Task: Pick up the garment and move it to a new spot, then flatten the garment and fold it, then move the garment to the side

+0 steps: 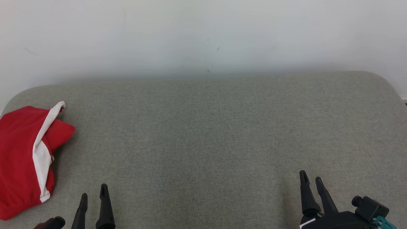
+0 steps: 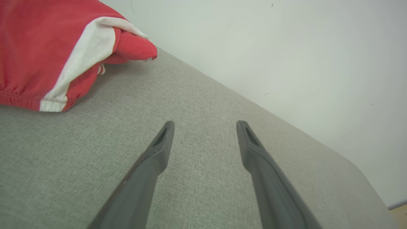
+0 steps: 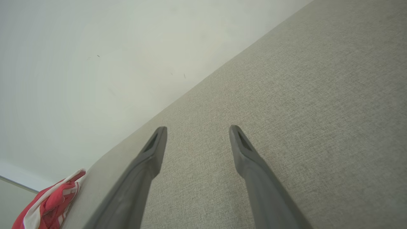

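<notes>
The garment point(image 1: 24, 159) is red with a white stripe and lies folded in a compact bundle at the far left of the grey padded surface point(image 1: 203, 133). It fills the upper left of the left wrist view, garment point(image 2: 47, 47), and peeks in at the bottom left of the right wrist view, garment point(image 3: 51, 203). My left gripper point(image 1: 93, 194) stands open at the lower left, just right of the garment and apart from it, nothing between its fingers point(image 2: 159, 149). My right gripper point(image 1: 311, 178) stands open at the lower right, far from the garment, over bare fabric, fingers point(image 3: 152, 152) empty.
A pale wall point(image 1: 203, 35) rises directly behind the padded surface. The surface has rounded back corners; its left edge runs under the garment and its right edge point(image 1: 399, 95) lies near the frame border. A strip of floor point(image 2: 399, 210) shows past one corner.
</notes>
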`<state>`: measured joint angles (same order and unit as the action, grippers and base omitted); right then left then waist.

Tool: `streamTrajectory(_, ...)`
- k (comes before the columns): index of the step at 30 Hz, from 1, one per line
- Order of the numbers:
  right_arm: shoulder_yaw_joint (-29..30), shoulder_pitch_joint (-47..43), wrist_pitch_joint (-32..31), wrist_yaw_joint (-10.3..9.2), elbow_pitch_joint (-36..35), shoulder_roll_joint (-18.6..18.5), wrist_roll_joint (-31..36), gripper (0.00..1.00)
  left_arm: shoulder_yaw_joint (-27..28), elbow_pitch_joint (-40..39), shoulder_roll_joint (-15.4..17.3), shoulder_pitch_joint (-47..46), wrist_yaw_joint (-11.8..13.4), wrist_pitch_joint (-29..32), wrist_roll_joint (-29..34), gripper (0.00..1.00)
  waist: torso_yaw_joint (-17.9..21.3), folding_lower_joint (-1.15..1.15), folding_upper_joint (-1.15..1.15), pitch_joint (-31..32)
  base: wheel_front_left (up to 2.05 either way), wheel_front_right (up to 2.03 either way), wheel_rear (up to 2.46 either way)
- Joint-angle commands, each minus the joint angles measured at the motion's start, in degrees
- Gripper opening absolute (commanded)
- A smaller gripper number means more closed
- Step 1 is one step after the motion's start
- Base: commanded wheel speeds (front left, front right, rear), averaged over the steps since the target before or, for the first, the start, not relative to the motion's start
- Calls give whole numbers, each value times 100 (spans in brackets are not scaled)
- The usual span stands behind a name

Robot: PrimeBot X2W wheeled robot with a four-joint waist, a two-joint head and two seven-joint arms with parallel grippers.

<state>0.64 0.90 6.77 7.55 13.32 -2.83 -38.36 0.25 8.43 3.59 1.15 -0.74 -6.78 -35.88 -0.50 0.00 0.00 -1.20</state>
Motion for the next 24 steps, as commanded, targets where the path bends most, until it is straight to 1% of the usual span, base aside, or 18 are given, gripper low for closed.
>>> streamTrajectory(1, -35, -8, 79, -6, -89, -6, 239, 100, 13, -109, 27, 25, -54, -79, 218, 100, -2, 0, 0, -16, 0, 0, 0)
streamTrajectory(17, -92, -69, 305, -7, -99, -6, 1140, 100, 83, -193, -39, 145, -373, -300, 1113, 100, -23, 0, 0, -50, 0, 0, 0)
streamTrajectory(24, -108, -116, 405, -8, -110, -6, 1525, 100, 108, -228, -58, 212, -439, -400, 1510, 100, -41, 0, 0, -67, 0, 0, 0)
